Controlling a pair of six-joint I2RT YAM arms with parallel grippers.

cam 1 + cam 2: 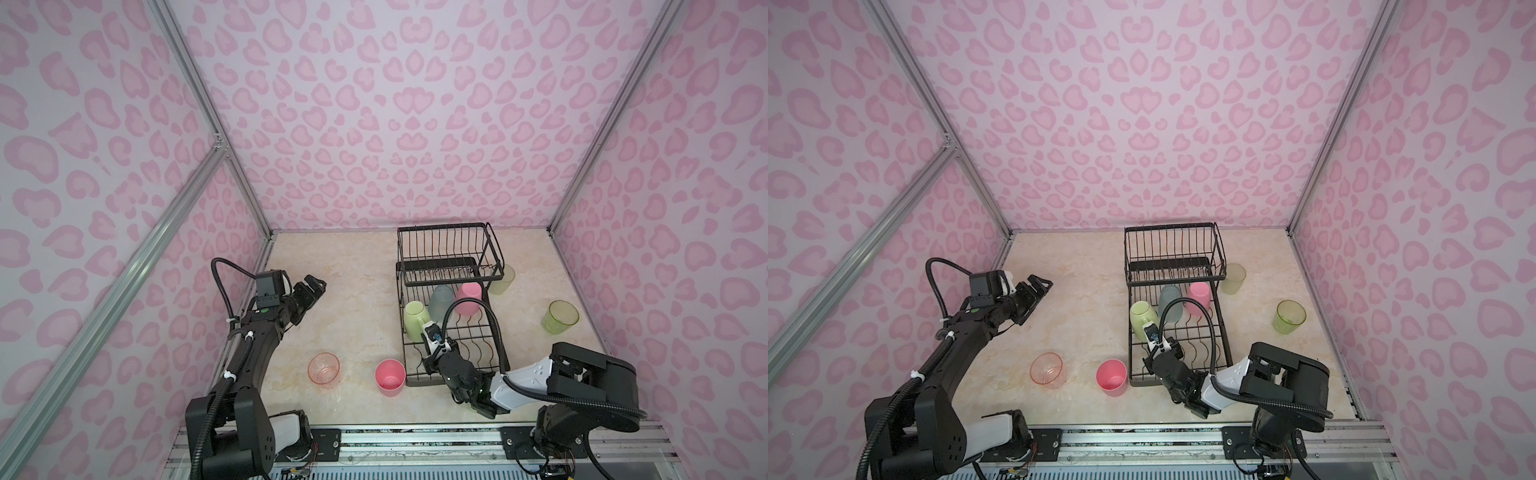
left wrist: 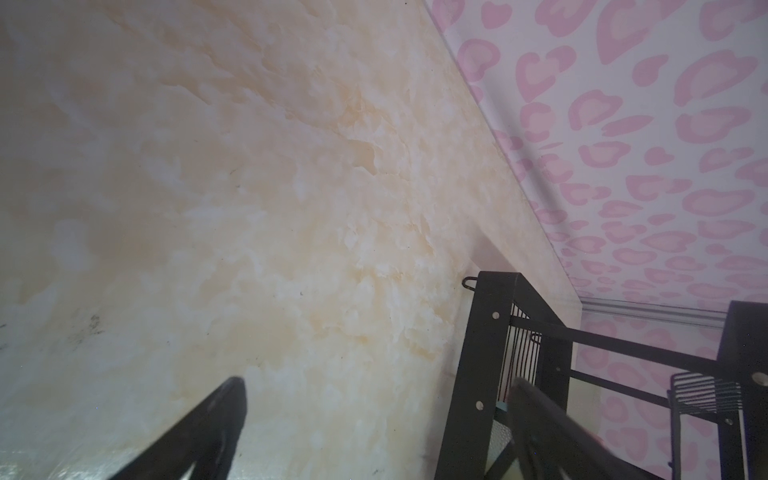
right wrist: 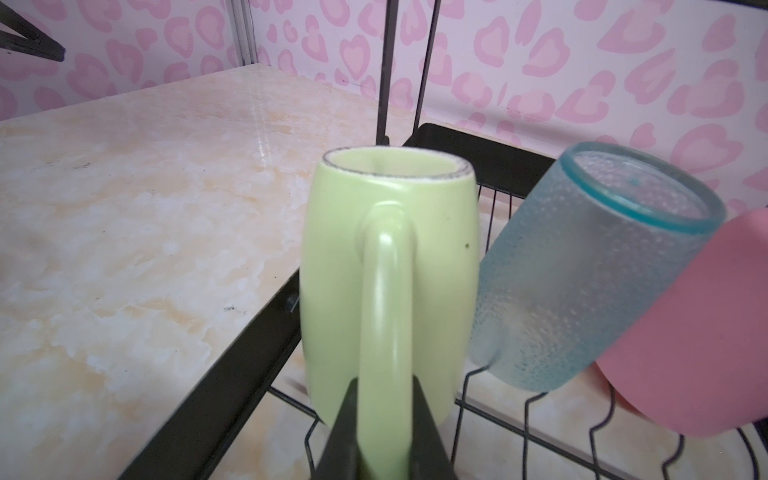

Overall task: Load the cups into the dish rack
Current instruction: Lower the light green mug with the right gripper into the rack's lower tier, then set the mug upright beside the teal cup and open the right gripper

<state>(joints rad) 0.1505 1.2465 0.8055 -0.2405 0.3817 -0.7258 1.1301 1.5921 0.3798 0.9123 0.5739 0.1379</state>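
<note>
Listener: Cups first, please. Where does each one sit relative to the dish rack?

Describer: Three are inside the black wire dish rack (image 1: 415, 382), in its lower tray (image 1: 1140, 383), just in front of the raised basket (image 1: 440, 228). In both top views they form a row. A pale-green mug (image 1: 415, 319) is at the rack's left edge, a frosted teal tumbler (image 1: 441, 303) in the middle, and an opaque pink tumbler (image 1: 468, 297) toward the right edge. In the right wrist view the teal and pink ones lean, tilted. The mug stands straight, with a rough pale ring on its upper end.

Listener: And outside the rack?

Describer: A frosted pale yellow-green tumbler (image 1: 503, 281) stands just beside the rack's right side, by the raised basket. A clear green glass (image 1: 560, 316) stands well to the right of the rack. A second opaque pink tumbler (image 1: 390, 377), mouth up, stands just beside the rack's near left corner. A clear pink glass (image 1: 324, 370) stands farther left. All four are on the marbled tabletop (image 1: 353, 299).

Listener: Grippers?

Describer: The right gripper (image 3: 385, 382) reaches over the rack's near end and is clamped on the mug's handle (image 3: 386, 299), one black finger (image 3: 343, 428) on each side. Whether the mug rests on the wires cannot be told. The left gripper (image 1: 316, 284) hangs above the tabletop well left of the rack, jaws spread wide, holding nothing.
</note>
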